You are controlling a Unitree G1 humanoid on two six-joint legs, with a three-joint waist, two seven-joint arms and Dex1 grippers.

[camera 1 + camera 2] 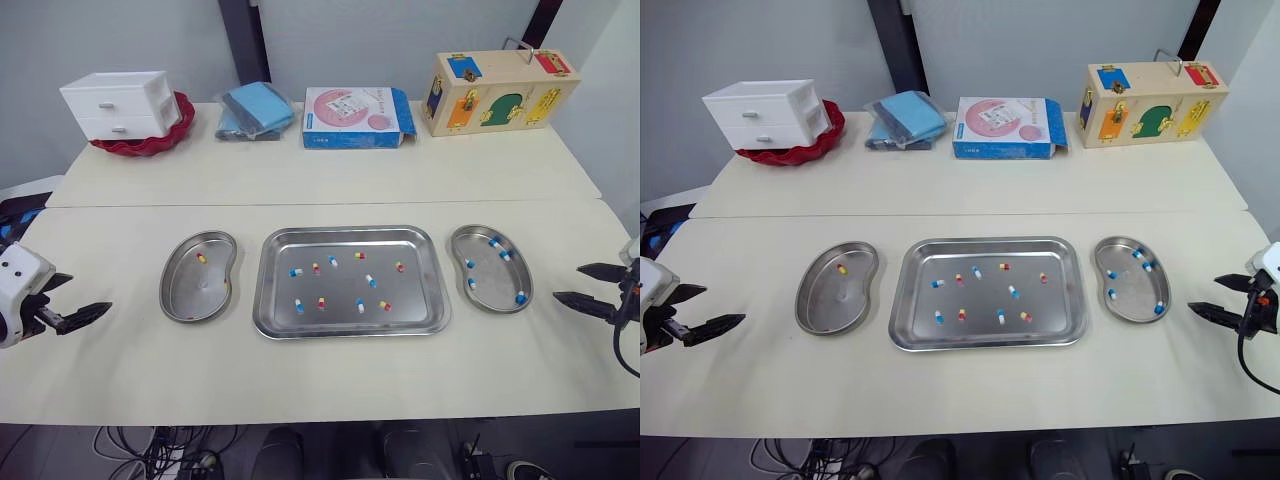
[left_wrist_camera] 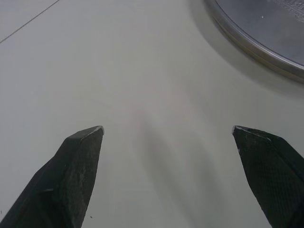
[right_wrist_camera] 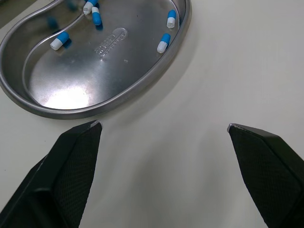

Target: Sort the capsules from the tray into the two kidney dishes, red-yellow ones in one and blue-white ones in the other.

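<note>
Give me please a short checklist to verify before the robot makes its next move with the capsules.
1. Left gripper fingers open, nothing held: ok.
2. Right gripper fingers open, nothing held: ok.
3. Tray emptied: not ok; red-yellow capsules and blue-white capsules remain in it.
4. Left dish holds only red-yellow: ok.
5. Right dish holds only blue-white: ok.
</note>
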